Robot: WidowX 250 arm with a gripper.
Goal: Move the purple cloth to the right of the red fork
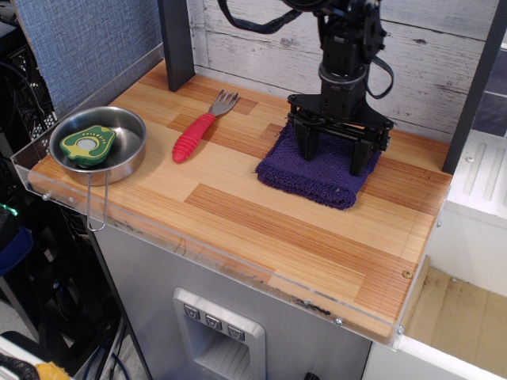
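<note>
Directly beneath the pincer (338, 152) lies the purple cloth (317, 168) — its fingers spread wide, straddling the cloth's rear half, gripping nothing. The red fork (201, 127) rests well off to the pincer's left on the desk (269, 229), so the cloth already sits on the fork's right.
</note>
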